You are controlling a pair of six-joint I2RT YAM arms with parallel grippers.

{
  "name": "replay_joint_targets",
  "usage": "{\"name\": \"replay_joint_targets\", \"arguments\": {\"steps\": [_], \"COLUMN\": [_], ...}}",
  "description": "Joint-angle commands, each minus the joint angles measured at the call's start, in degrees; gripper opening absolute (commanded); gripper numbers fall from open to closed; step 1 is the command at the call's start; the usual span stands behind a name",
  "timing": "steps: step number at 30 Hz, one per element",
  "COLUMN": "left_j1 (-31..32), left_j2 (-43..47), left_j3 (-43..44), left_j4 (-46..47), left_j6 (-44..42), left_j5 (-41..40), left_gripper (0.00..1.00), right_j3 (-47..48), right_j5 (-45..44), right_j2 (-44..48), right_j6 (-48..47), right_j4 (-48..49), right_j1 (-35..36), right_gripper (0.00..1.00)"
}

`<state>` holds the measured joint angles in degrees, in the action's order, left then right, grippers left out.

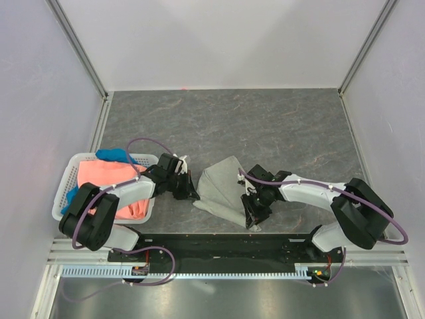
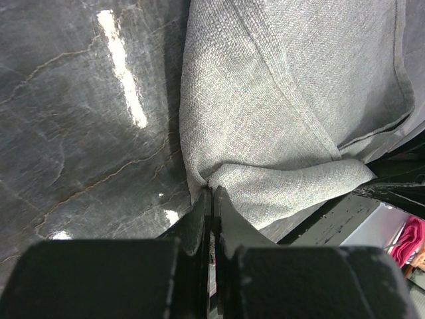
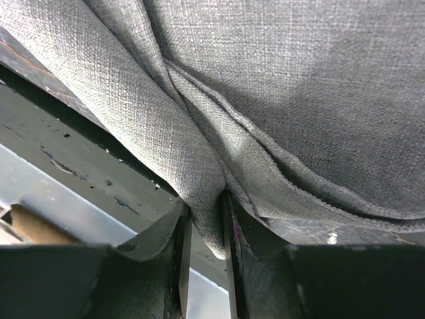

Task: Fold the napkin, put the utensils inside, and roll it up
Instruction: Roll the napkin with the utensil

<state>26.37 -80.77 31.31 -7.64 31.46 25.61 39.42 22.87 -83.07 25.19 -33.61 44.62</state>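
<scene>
Grey woven cloth: the light grey plain fabric napkin (image 1: 222, 193) lay crumpled in a rough wedge on the dark marbled counter (image 1: 265, 126), near its front edge, btwn the two arms. L claw (image 2: 212, 194) was fully closed, pinching a bunched corner of the napkin at its very tips. R claw (image 3: 207, 212) was narrow, w/ a hanging fold of the cloth filling the gap btwn its fingers (image 3: 169, 232). It looked like a grip, tho how firm I couldn't tell. No utensil visible in any view. White slotted plastic basket (image 1: 66, 189) w/ a coral-orange cloth (image 1: 109, 174) sat to the left, apart from the napkin. Handling, imo: light, limp, no stiffness, so it'd sag and bunch wherever unsupported. Coarse weave prob. gives decent friction. Best hold = hemmed edges/corners, one layer only, claws well apart to keep it taut for a clean fold.
</scene>
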Motion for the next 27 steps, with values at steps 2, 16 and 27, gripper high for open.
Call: {"name": "replay_joint_targets", "arguments": {"steps": [2,16,27], "left_j1": [-0.35,-0.35,-0.35], "left_j2": [-1.49,-3.69,-4.39], "left_j3": [1.03,1.39,1.65], "left_j4": [-1.85,-2.12,-2.56], "left_j6": [-2.46,-2.46,-2.55], "left_j5": [-1.79,-1.08,-1.08], "left_gripper": [0.02,0.02,0.02], "right_j3": [1.79,20.53,18.15], "right_j5": [-2.91,-30.93,-39.84], "right_j2": [0.79,4.85,-7.63], "right_j6": [-0.93,-10.33,-18.42], "right_j4": [-4.97,-7.63,7.41], "right_j1": [-1.29,14.49,25.69], "right_gripper": [0.39,0.71,0.66]}}
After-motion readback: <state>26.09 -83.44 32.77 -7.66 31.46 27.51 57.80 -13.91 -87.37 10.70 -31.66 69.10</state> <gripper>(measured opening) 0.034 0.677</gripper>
